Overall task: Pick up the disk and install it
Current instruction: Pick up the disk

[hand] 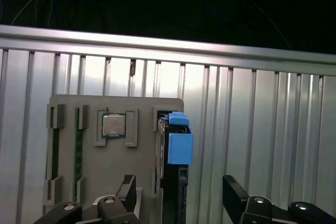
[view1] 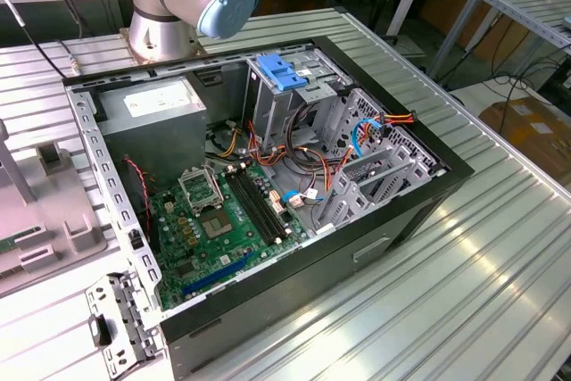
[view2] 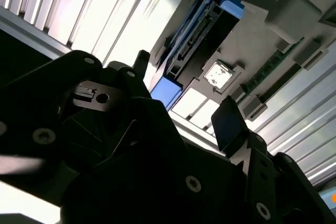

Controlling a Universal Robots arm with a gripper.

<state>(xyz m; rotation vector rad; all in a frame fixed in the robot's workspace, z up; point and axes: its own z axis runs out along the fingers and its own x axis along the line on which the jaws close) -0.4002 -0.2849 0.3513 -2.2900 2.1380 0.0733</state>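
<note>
The disk (hand: 178, 145) stands on edge in a slot of a grey holder (hand: 105, 171), its blue carrier rail facing me. In the second wrist view the disk (view2: 202, 43) shows a dark edge between blue rails. My gripper (hand: 181, 195) is open, one black finger (hand: 127, 186) over the holder and the other finger (hand: 234, 192) over the ribbed table, with the disk between and below them and nothing held. The same open gripper (view2: 184, 92) hovers just off the disk's blue end in the second wrist view.
The holder also carries a processor chip (hand: 113, 125) and green memory sticks (hand: 77, 145). The open computer case (view1: 428, 194) lies on the ribbed aluminium table (view1: 500, 274), with a drive cage topped by a blue bracket (view1: 281, 73), a grey power supply (view1: 152, 113) and the motherboard (view1: 214, 220). The arm's base (view1: 169, 6) stands behind the case.
</note>
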